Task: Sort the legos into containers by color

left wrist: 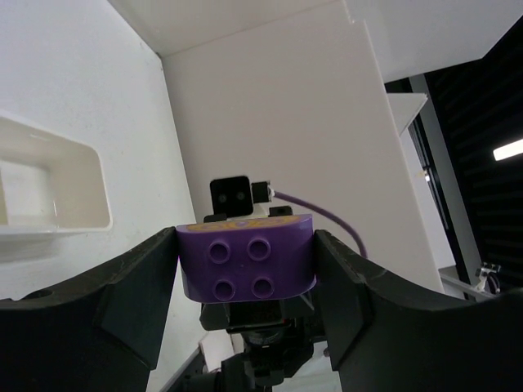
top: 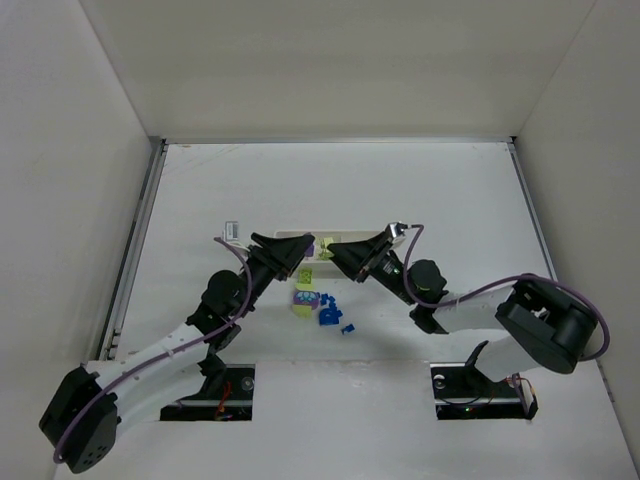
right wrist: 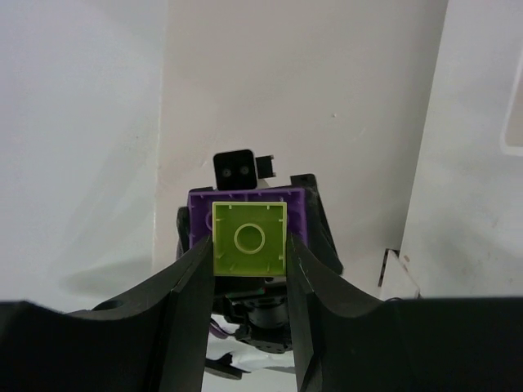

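Note:
My left gripper (top: 306,246) is shut on a purple lego (left wrist: 247,257), studs facing its camera, held above the table. My right gripper (top: 335,250) is shut on a lime yellow-green lego (right wrist: 249,239), its hollow underside facing its camera. The two grippers face each other tip to tip, close together, and the purple lego (right wrist: 299,211) shows just behind the lime one. The white tray of containers (top: 290,234) lies just behind them, mostly hidden; one end compartment (left wrist: 49,184) shows in the left wrist view and looks bare inside. Loose legos lie below: lime (top: 305,276), purple (top: 300,297), blue (top: 328,317).
White walls enclose the table on the left, back and right. A small white label (top: 231,230) is on the left arm's wrist camera. The right arm's purple cable (top: 500,285) loops above the table. Both arm bases sit at the near edge.

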`<state>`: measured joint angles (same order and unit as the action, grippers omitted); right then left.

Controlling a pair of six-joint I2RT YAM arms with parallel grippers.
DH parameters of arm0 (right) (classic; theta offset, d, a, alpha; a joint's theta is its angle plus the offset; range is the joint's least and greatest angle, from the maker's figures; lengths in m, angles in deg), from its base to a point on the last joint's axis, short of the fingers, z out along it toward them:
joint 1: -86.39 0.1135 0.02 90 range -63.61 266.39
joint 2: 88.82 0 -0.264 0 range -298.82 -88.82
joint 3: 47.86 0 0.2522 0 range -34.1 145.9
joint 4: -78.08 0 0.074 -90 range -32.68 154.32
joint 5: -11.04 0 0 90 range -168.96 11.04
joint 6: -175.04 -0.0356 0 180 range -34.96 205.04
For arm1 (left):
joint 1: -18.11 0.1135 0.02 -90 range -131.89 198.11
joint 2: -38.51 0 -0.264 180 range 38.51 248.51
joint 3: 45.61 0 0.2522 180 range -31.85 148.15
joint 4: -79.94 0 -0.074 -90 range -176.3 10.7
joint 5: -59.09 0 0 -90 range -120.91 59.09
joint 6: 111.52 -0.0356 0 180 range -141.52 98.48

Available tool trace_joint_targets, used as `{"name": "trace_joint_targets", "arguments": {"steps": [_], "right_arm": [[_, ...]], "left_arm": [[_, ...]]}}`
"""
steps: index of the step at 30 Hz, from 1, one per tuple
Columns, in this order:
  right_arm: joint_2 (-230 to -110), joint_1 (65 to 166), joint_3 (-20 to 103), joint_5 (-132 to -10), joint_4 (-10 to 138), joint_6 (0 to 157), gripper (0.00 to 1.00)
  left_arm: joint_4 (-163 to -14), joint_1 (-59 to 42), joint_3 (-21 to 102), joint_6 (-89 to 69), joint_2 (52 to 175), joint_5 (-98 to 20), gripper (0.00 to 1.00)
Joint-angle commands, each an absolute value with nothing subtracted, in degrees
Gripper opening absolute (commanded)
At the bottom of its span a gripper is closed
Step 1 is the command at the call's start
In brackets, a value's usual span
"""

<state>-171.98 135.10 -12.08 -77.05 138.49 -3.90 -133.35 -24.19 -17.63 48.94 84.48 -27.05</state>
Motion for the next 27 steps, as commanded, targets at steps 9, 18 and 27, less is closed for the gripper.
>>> {"name": "trace_joint_targets", "arguments": {"steps": [9,18,27], "right_arm": [[-167.2,131.5,-14.1,-77.9,132.6,2.0,0.27],[-163.3,132.9,2.0,-89.8,89.1,28.4,0.28],[-172.2,134.3,11.5,-93.6,82.3,36.6,0.3]], "left_arm": [[-122.9,-16.1,-18.0,43.7,74.6,-31.1,0.42],[-104.5,-17.7,-10.0,29.4,78.1,-27.5,0.43],[-99.2,-18.7,-6.6,22.3,80.5,-21.7,0.44]]}}
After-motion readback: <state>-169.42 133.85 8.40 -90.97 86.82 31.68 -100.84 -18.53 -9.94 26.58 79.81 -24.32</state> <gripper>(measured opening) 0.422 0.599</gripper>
